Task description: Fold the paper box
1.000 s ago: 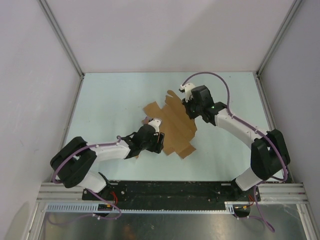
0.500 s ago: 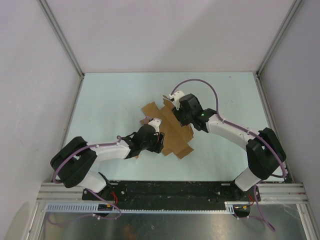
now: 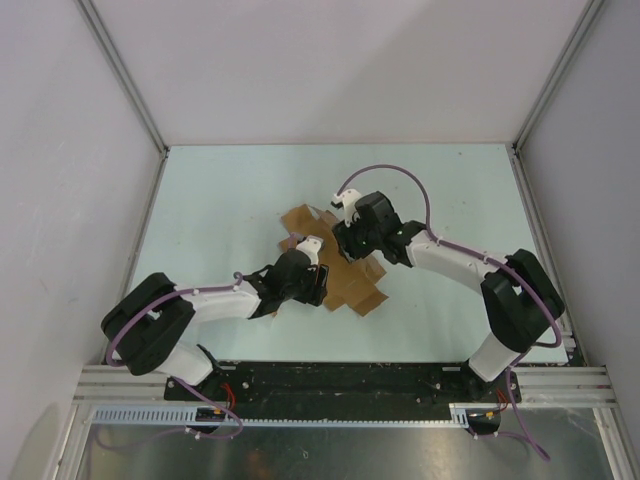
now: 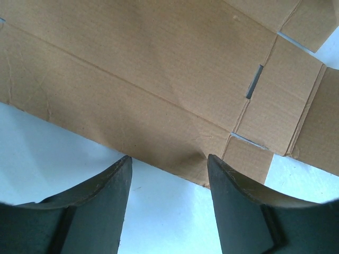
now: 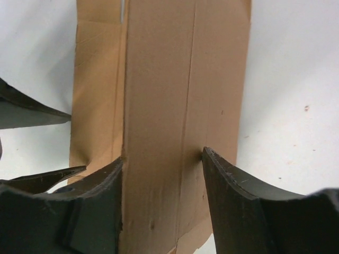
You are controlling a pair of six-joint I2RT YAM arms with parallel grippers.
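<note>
- Folding looks early on: the paper box (image 3: 360, 295) is mostly an open die-cut sheet with its tabs and flaps spread, not a closed shape.
- It lies around the middle of the worktop (image 3: 220, 200), a little toward the near edge, between the two arms.
- Its long axis runs on a diagonal, from the far-left corner's side toward the near-right corner's side. One tabbed end points far-left and the other near-right.
- The right claw (image 5: 161, 159) is spread wide, with one finger on each side of a long strip of the cardboard. That strip sits above another layer of the sheet, so I judge it a panel being turned over along a crease. Whether the fingers press it or only straddle it, I cannot tell.
- The left claw (image 4: 168, 157) is also spread wide and has nothing between its fingers. Its tips sit just at the sheet's near-left long edge, likely bracing the sheet.
- The next move probably calls for the right claw to carry the strip across and press it flat on its crease. The left claw would need to hold the sheet from sliding toward the near-left, since thin cardboard springs back and skids easily.
</note>
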